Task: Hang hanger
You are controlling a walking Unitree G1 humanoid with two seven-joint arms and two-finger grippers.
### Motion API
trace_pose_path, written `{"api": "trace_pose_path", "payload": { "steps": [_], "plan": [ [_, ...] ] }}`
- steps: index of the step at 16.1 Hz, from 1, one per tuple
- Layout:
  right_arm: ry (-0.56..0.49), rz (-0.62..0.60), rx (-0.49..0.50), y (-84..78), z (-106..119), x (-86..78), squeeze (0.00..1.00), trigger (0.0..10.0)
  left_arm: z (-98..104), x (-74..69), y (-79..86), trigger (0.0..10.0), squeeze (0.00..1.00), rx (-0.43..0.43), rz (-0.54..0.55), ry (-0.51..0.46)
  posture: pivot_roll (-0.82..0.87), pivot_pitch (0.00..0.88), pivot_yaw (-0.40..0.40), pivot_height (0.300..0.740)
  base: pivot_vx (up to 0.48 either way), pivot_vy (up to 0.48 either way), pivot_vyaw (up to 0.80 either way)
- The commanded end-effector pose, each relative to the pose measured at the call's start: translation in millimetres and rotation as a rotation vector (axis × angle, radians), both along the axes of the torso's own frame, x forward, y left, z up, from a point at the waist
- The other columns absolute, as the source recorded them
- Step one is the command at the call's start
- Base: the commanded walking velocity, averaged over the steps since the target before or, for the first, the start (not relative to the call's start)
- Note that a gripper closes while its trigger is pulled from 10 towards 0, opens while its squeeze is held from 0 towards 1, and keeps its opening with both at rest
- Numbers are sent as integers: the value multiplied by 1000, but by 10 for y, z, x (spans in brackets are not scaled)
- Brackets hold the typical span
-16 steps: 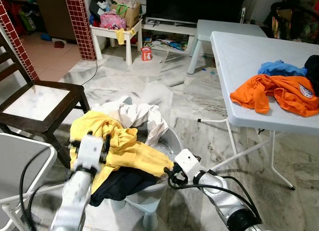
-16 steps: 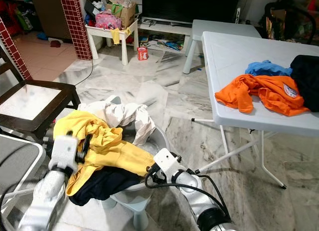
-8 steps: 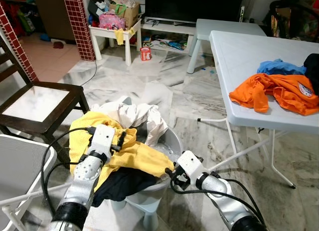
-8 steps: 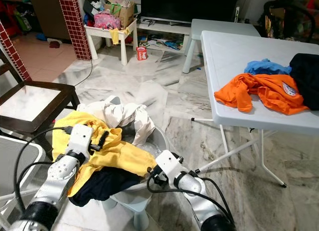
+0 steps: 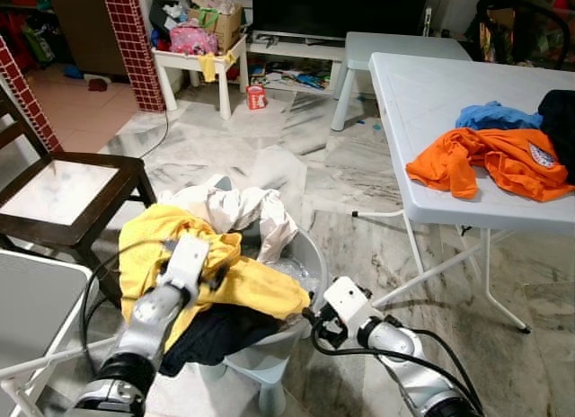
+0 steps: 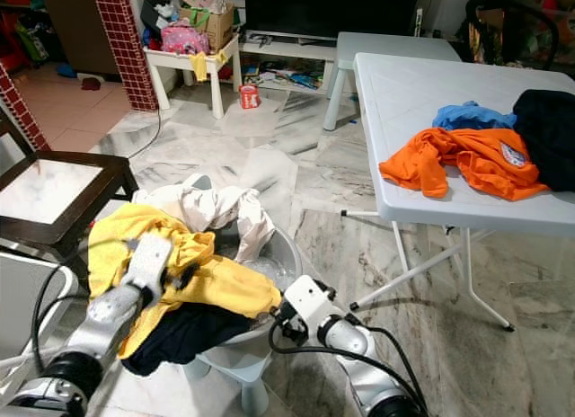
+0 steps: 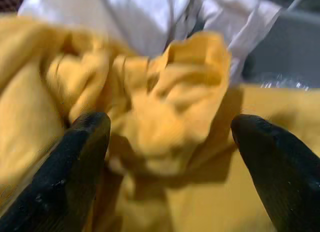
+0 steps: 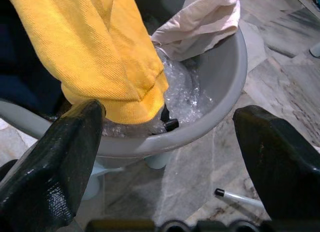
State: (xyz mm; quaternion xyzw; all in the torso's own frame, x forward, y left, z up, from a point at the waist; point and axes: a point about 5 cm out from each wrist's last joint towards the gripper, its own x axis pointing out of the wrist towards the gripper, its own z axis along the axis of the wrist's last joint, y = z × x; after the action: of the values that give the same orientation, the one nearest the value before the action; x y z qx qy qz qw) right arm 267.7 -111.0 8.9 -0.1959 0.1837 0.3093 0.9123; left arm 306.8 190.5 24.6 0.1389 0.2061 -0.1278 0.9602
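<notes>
My left gripper (image 7: 165,137) over yellow garment (image 5: 243,282) in grey basket (image 5: 310,255), jaws wide, empty. Right gripper (image 8: 165,137) at basket's 5 o'clock rim, jaws wide, empty. Hanger unseen. Risk: jaws snag cloth, tip basket.

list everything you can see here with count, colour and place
basin: 1, grey, on a small pale-blue stool in front of the robot
yellow garment: 1, draped over the basin's near rim
white cloth: 1, at the basin's far side
dark garment: 1, navy or black, hanging under the yellow one
folding table: 1, white, to the right
orange garment: 1, on the table
blue garment: 1, behind the orange one
wooden chair: 1, dark, to the left
small white table: 1, far left, piled with clutter
red can: 1, on the floor beside it
left hand: open over the yellow garment
right hand: open by the basin's rim
</notes>
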Motion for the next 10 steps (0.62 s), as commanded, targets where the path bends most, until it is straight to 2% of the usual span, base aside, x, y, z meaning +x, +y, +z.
{"api": "trace_pose_path", "payload": {
  "steps": [1,2,7,8,10],
  "plan": [
    [-9,9,6,26,48,35,0,10000,-10,-2,52,4078,0,-5,11,22,-36,0,-14,740,0,0,0],
    [-8,12,4,32,53,43,0,10000,-65,-38,105,0,0,-19,32,60,-34,0,-17,740,0,0,0],
    [-12,15,1,42,71,56,0,10000,-77,-53,245,0,0,4,78,57,-37,0,-20,740,0,0,0],
    [-13,15,1,45,71,55,0,10000,-59,-44,269,0,0,24,83,40,-38,0,-19,740,0,0,0],
    [-14,14,1,45,66,49,0,10000,-1,-8,313,0,0,119,72,-6,-42,0,-15,740,0,0,0]
  ]
}}
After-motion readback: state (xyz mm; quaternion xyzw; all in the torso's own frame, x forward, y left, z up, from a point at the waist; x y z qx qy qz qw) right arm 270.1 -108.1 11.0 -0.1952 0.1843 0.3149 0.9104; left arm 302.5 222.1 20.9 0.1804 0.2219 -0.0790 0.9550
